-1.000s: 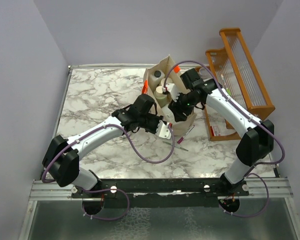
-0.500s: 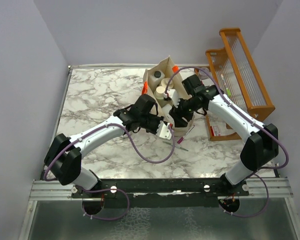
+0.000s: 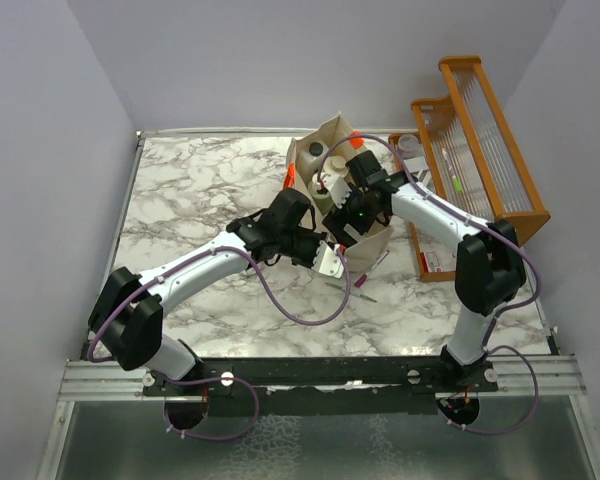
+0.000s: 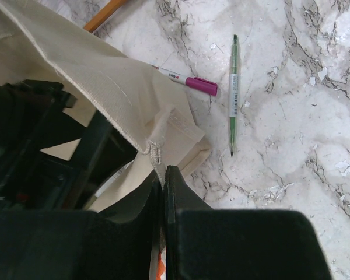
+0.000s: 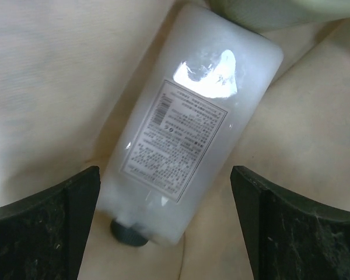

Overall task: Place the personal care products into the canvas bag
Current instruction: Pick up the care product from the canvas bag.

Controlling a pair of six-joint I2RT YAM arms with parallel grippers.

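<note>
The canvas bag (image 3: 373, 240) stands upright at the back middle of the marble table. My left gripper (image 3: 330, 262) is shut on the bag's near rim, and the left wrist view shows its jaws (image 4: 162, 178) pinching the canvas (image 4: 105, 76). My right gripper (image 3: 342, 200) reaches down into the bag's mouth. In the right wrist view it (image 5: 166, 227) is open, with a white bottle with a dark cap (image 5: 186, 134) lying loose on the bag's floor (image 5: 46, 76) between the fingers. A grey-capped bottle (image 3: 315, 150) and a cream-capped one (image 3: 324, 184) show inside the bag.
The orange wooden slatted rack (image 3: 480, 150) stands just right of the bag. A pink marker (image 4: 186, 81) and a green pen (image 4: 233, 93) lie on the marble beside the bag's near corner. The table's left half is bare marble (image 3: 200, 190).
My right arm has swung left and its gripper has gone down into the bag. The left arm has not moved.
</note>
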